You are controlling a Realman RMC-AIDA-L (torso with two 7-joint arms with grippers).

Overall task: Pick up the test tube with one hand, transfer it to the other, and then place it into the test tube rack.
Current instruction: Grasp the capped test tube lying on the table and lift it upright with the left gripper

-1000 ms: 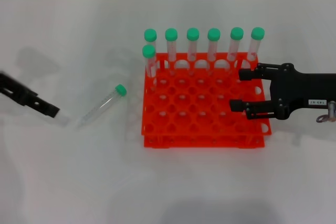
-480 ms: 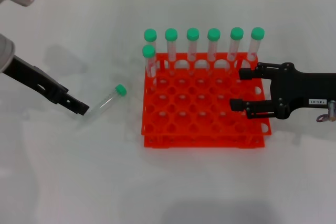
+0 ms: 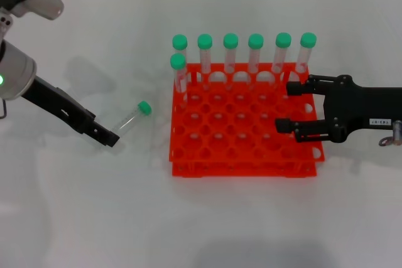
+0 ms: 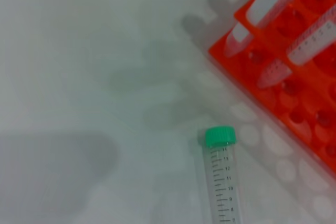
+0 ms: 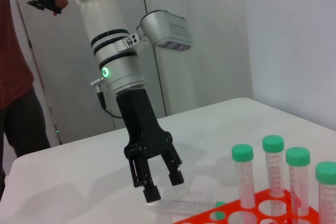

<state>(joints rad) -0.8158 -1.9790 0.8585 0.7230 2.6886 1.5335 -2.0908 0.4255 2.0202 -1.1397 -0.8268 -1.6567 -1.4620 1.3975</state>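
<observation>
The test tube [image 3: 128,119] lies on the white table to the left of the rack, its green cap [image 3: 144,108] toward the rack. My left gripper [image 3: 108,137] hovers over the tube's pointed end; the right wrist view shows this left gripper [image 5: 164,182] open, just above the tube [image 5: 181,206]. In the left wrist view the tube [image 4: 222,182] lies close below the camera. The orange-red test tube rack [image 3: 242,155] holds several green-capped tubes [image 3: 230,51] along its back and left side. My right gripper [image 3: 290,108] is open and still over the rack's right edge, holding nothing.
The rack's corner [image 4: 294,77] lies a short way from the lying tube. White table [image 3: 94,218] spreads to the left and front. A person in a red shirt [image 5: 16,77] stands behind the table's far side.
My left arm has moved a little to the right, bringing its gripper from the far left up to the tube's pointed end. The tube, rack and right arm have not moved.
</observation>
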